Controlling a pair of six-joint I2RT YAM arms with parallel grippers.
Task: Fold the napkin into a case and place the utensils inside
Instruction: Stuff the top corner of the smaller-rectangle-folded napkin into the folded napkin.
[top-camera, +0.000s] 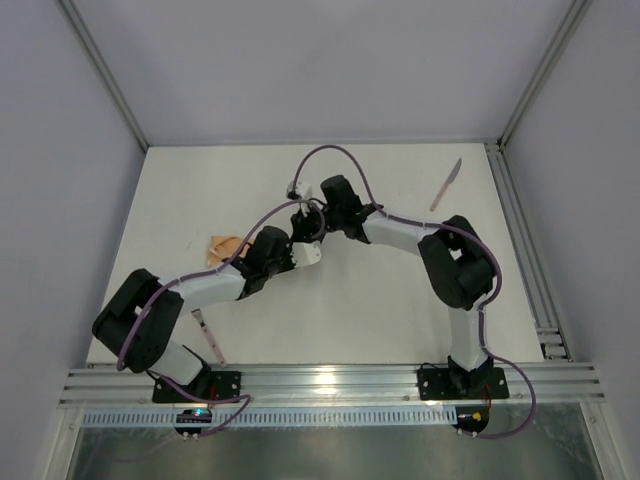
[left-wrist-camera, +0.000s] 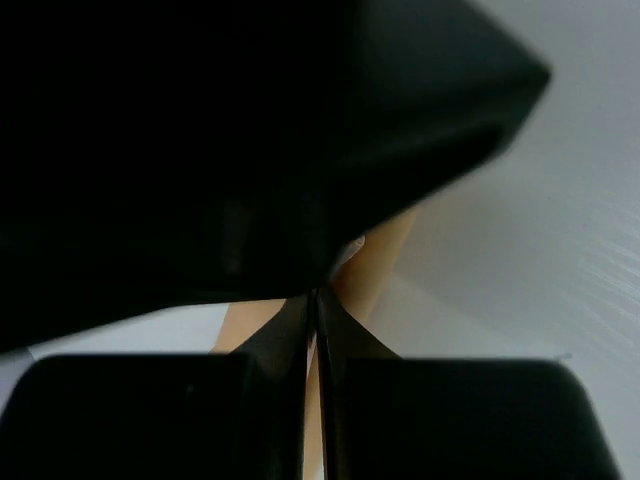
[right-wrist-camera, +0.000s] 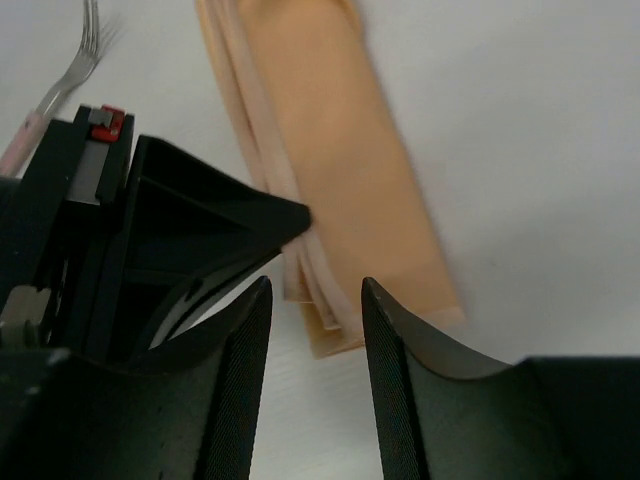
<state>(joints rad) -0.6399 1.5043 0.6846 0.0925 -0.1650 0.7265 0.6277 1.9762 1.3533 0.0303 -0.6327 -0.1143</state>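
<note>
Fork (top-camera: 208, 336) is seen lying on the white table (top-camera: 400, 320) at near left, beside the left arm's base, apart from the cloth. Folded napkin (right-wrist-camera: 350, 170) is laid flat as a narrow layered strip, left of centre. Left gripper (left-wrist-camera: 317, 310) is clenched, tips at the strip's long edge; whether a layer is pinched cannot be told. Right gripper (right-wrist-camera: 316, 290) is held released over the strip's end, nothing between its fingers. Knife (top-camera: 447, 184) is seen at far right, well apart.
</note>
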